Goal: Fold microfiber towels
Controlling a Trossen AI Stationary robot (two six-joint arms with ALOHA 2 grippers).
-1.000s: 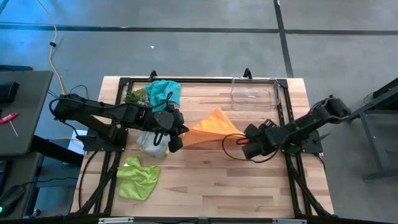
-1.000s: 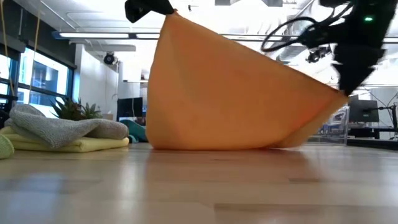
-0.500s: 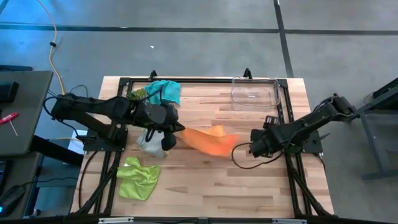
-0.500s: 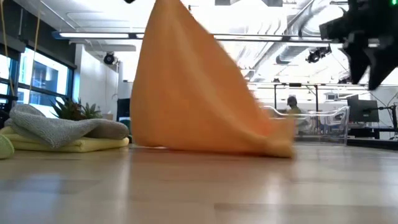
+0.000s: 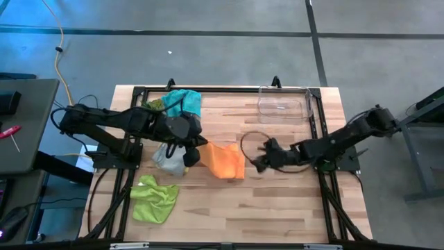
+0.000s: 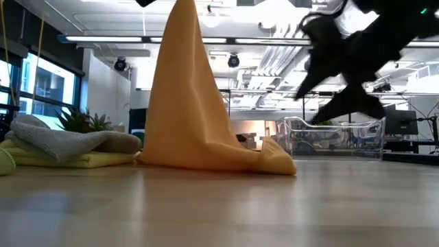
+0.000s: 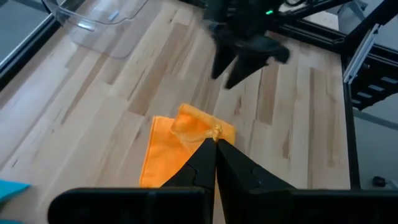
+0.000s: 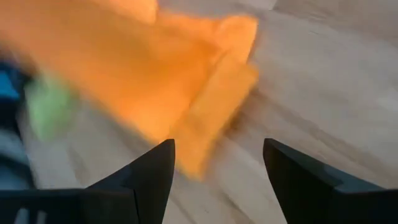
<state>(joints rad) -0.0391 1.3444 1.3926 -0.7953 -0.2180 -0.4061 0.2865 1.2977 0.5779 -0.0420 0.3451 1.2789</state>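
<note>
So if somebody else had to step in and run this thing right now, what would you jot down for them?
Left gripper: fingers shut on a corner of the orange towel, holding it up so it hangs in a cone with its lower edge on the table.
Right gripper: fingers open, holding nothing, just right of the orange towel.
Grey towel lies on the yellow towel, by the left arm. Teal towel is at the far edge, crumpled; lime green towel is near the front left, crumpled.
Done: grey and yellow look stacked.
Left: orange is mid-fold; teal and lime green untouched.
</note>
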